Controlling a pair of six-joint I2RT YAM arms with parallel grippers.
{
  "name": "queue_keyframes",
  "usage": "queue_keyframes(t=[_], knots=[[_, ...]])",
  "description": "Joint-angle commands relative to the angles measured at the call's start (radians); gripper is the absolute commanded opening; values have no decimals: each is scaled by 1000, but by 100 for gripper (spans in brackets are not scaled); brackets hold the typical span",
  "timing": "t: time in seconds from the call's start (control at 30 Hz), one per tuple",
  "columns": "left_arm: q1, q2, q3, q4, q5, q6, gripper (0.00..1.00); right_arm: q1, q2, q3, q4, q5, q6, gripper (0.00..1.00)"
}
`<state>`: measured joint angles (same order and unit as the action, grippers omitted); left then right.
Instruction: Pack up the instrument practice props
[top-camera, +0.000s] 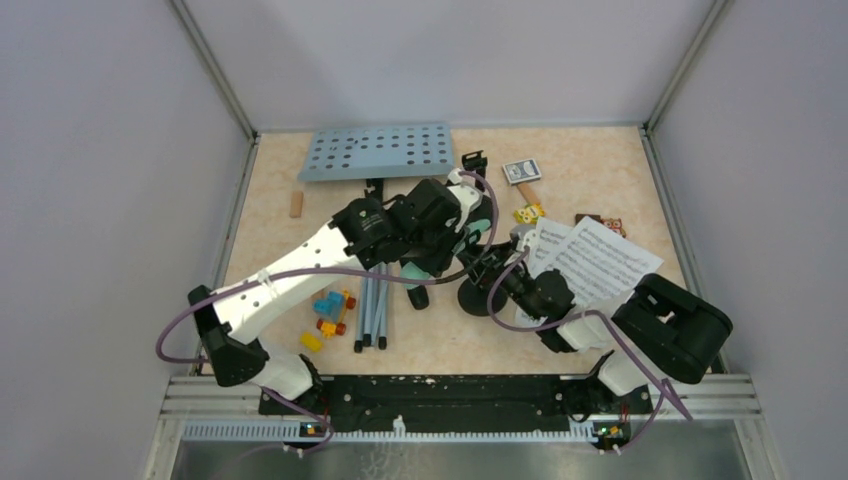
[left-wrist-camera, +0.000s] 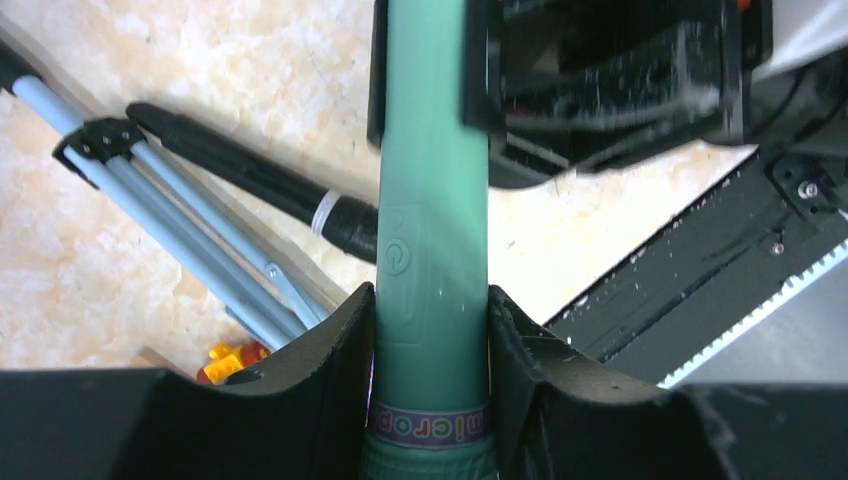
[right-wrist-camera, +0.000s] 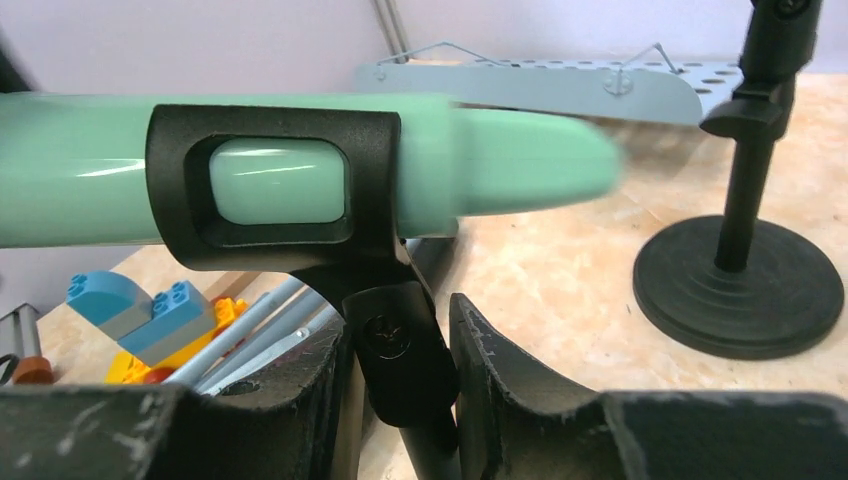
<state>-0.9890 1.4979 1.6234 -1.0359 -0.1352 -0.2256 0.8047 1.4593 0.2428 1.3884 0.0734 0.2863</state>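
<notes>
- The green mic (left-wrist-camera: 430, 150) is squeezed between the two fingers of the left gripper (left-wrist-camera: 430, 310), close to the band with letters on it.
- The far part of the green mic is tucked inside the black clip (right-wrist-camera: 175, 190) of a holder.
- The stem under that clip is pinched by the right gripper (right-wrist-camera: 400, 345), with a finger pressed on each side.
- The two grippers are brought close together over the middle of the table (top-camera: 590, 170).
- The left arm (top-camera: 290, 270) is stretched out from the near left corner toward the middle.
- The right arm (top-camera: 670, 325) is bent at the near right, and its front part is pointed left.
- The black mic (left-wrist-camera: 250, 175) is laid flat just beside the pole (left-wrist-camera: 190, 235).
- The second holder (right-wrist-camera: 740, 290) is stood upright near the music desk (top-camera: 375, 152).
- The pages (top-camera: 600, 262) are spread on the right side.
- Some bricks (right-wrist-camera: 140, 310) are seen by the pole.
</notes>
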Motion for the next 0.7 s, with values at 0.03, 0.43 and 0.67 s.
queue_keyframes(t=[0.03, 0.43, 0.67], knots=[[9, -200, -54, -249, -33, -62, 0, -79, 4, -37, -60, 293, 43, 0], [9, -406, -138, -229, -245, -329, 0, -90, -55, -109, 100, 142, -56, 0], [10, -536, -501, 348, -246, -582, 0, -82, -236, -120, -21, 30, -91, 0]])
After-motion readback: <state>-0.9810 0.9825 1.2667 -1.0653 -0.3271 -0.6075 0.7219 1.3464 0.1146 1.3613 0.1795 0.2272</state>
